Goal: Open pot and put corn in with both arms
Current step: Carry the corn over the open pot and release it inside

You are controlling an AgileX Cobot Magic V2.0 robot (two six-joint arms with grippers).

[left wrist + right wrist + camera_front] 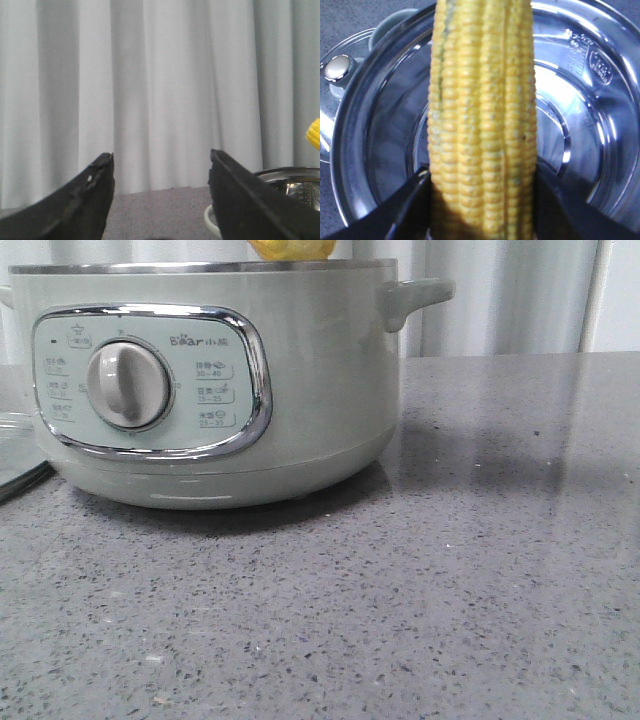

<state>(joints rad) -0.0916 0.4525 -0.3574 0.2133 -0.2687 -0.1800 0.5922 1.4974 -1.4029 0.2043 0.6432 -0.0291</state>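
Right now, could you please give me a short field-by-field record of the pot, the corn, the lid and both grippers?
pot: open, steel bowl bare inside
corn: held above the pot's mouth, not yet inside
lid: glass, steel knob, off and lying beside the pot
right gripper: shut on the corn
left gripper: open, holding nothing, facing the curtain
table: grey speckled stone

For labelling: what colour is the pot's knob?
Pale beige knob on the sage-green pot; front view.

A speckled grey stone-look tabletop (450,580) is seen carrying the big round sage-green electric pot (300,380); a clear glass lid (15,455) is laid just beside it.
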